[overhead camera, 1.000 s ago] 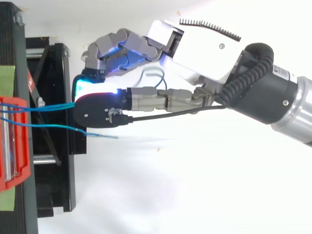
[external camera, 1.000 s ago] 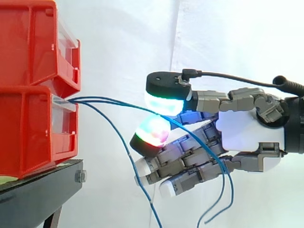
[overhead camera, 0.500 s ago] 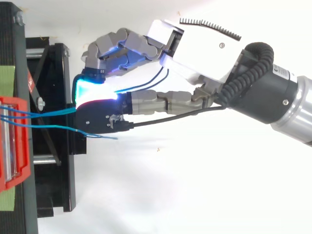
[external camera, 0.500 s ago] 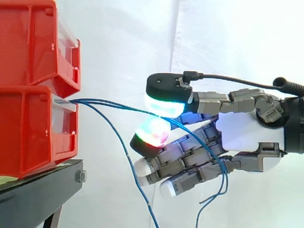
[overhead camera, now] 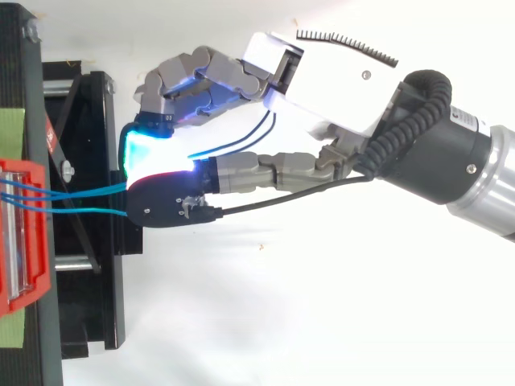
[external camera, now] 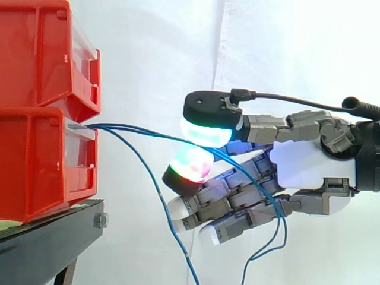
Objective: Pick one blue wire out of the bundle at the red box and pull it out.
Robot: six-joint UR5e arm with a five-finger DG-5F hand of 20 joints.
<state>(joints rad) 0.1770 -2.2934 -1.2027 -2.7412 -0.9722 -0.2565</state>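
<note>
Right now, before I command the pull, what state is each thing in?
red bins: stacked upright on the black stand.
robot hand: shut, glowing pads pinching two blue wires.
two blue wires: running from the lower bin's front to the pads, tails hanging past the fingers.
third blue wire: free, hanging down from the same bin.

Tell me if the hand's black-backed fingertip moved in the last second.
Yes: in the top view the fingertip shifted toward the bottom edge against the black stand, covering the lower blue wire.
</note>
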